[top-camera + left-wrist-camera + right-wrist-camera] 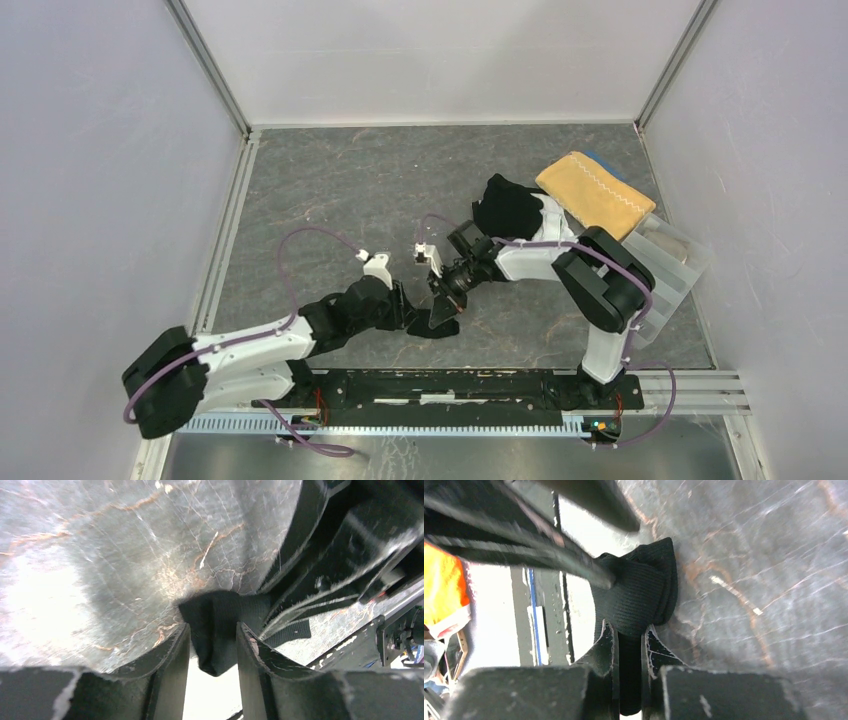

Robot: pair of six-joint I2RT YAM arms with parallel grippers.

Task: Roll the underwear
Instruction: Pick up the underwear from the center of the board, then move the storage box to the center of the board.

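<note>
A small black underwear (438, 324) lies bunched on the dark stone table near its front edge, between my two grippers. My left gripper (417, 318) reaches in from the left. In the left wrist view its fingers (248, 642) stand apart at a fold of the underwear (220, 615), so the left gripper (212, 636) is partly open. My right gripper (448, 298) comes down from the right. In the right wrist view the right gripper (629, 632) stands nearly together, pinching the ribbed black underwear (644, 585). The cloth's underside is hidden.
A heap of black cloth (508, 205) lies at the back right beside a mustard-yellow towel (590, 190). A clear plastic tray (690, 275) sits against the right wall. The arms' base rail (450, 385) runs along the near edge.
</note>
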